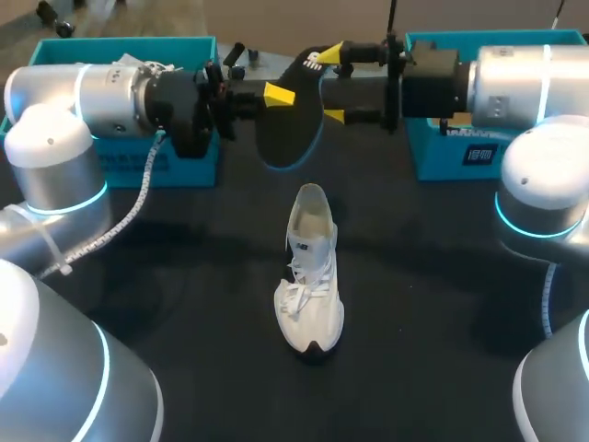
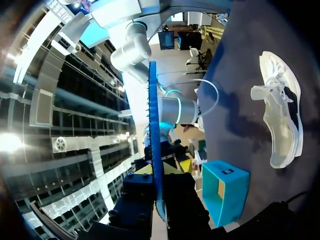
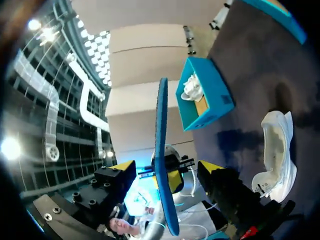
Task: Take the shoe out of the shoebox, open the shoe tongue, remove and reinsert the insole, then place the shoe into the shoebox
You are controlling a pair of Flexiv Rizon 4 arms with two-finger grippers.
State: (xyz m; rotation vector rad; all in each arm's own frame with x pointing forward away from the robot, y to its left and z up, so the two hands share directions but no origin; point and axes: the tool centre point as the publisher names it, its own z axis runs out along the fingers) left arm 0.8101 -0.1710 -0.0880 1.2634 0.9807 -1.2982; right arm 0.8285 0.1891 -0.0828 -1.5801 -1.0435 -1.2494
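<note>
1. Clamping the insole (image 1: 287, 133) in the left gripper (image 1: 276, 94), up in the air, shoe (image 1: 308, 267) lying nearby on the surface (image 1: 423, 285).
2. Straddling it with the right gripper (image 1: 333, 83), spread wide, not pinching.
3. Risk of dropping or twisting the floppy insole on an early release.

Shoe (image 1: 309, 272) lies mid-tabletop (image 1: 184, 304); insole (image 1: 290, 115) is aloft behind it. Left shoebox (image 1: 198, 170) and right shoebox (image 1: 433, 161) sit at the rear corners.

Open bench (image 1: 184, 295) left, right and near of the shoe (image 1: 310, 267). Far side barred by the insole (image 1: 287, 138) between left gripper (image 1: 276, 96) and right gripper (image 1: 331, 85), flanked by left shoebox (image 1: 115, 164) and right shoebox (image 1: 456, 158).
</note>
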